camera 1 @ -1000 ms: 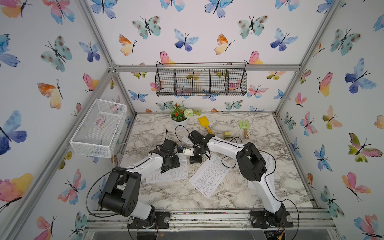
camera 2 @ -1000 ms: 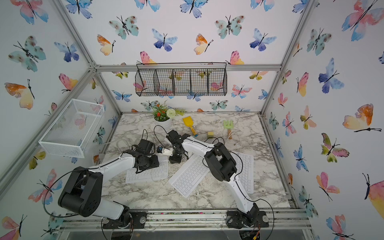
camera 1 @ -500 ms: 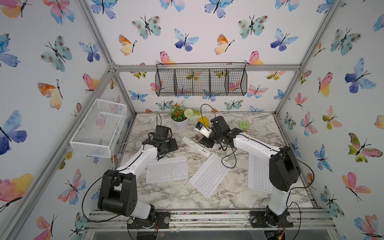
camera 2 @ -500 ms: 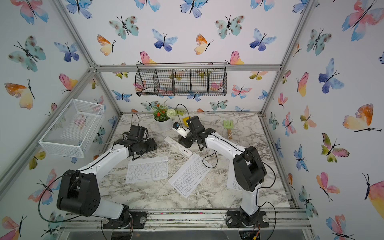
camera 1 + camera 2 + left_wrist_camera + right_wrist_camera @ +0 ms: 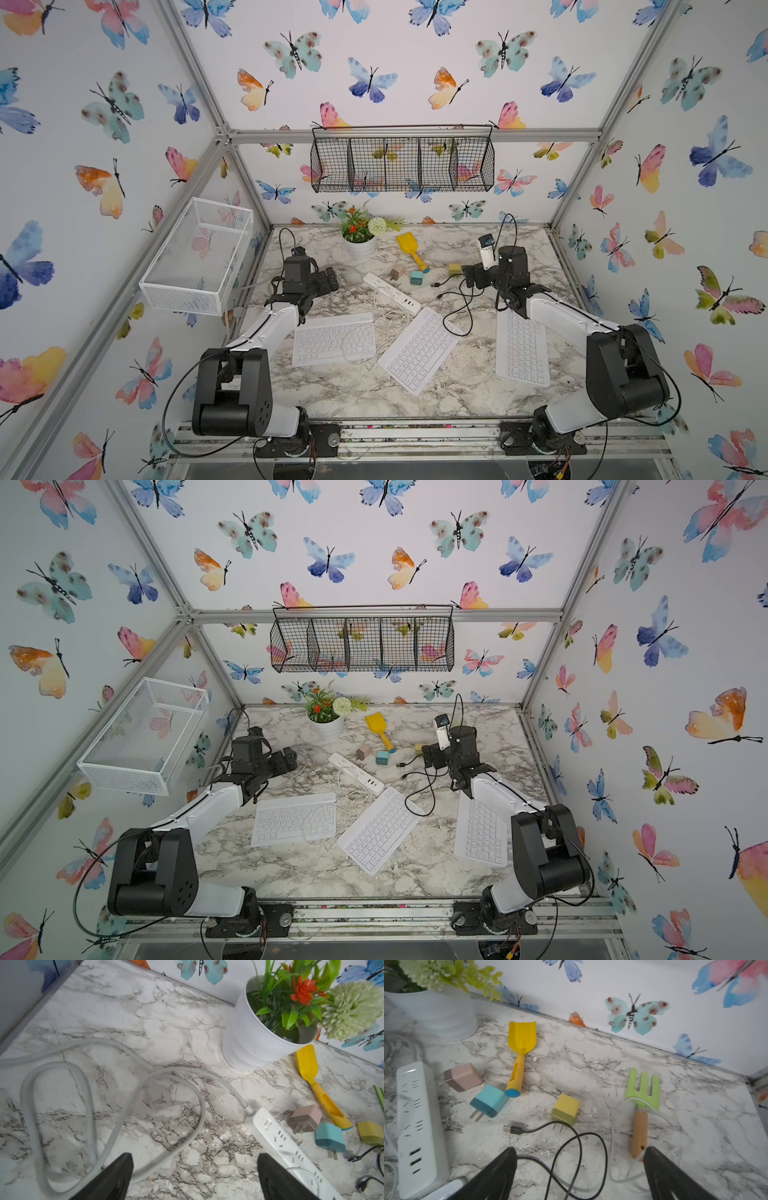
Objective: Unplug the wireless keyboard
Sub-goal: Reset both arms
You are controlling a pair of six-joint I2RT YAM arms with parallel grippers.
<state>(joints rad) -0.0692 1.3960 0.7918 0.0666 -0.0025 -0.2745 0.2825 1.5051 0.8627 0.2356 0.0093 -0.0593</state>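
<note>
- Wireless keyboard (image 5: 419, 351): white, lying slantwise at the centre of the marble table (image 5: 332, 395) in both top views, between a second keyboard (image 5: 332, 338) and a third keyboard (image 5: 521, 351).
- Black cable (image 5: 457, 307): looped at the upper right corner of the wireless keyboard. Whether its far end is seated in the keyboard cannot be told.
- USB plug (image 5: 513, 1129): seen lying free on the marble at lower centre of the right wrist view, just beside the yellow-green charger (image 5: 565, 1111) and apart from the white power strip (image 5: 419, 1126).
- Left gripper (image 5: 194, 1155): jaws spread wide with nothing between them, held above the grey mains cord (image 5: 87, 1118).
- Right gripper (image 5: 579, 1149): jaws spread wide and empty, held above the black cable.
- Step in hand: the unplugging is judged done at the supply end, and the cable is let go.
- Next move: no grasp is judged necessary. The arms are to be drawn clear without the cable loop being snagged.
</note>
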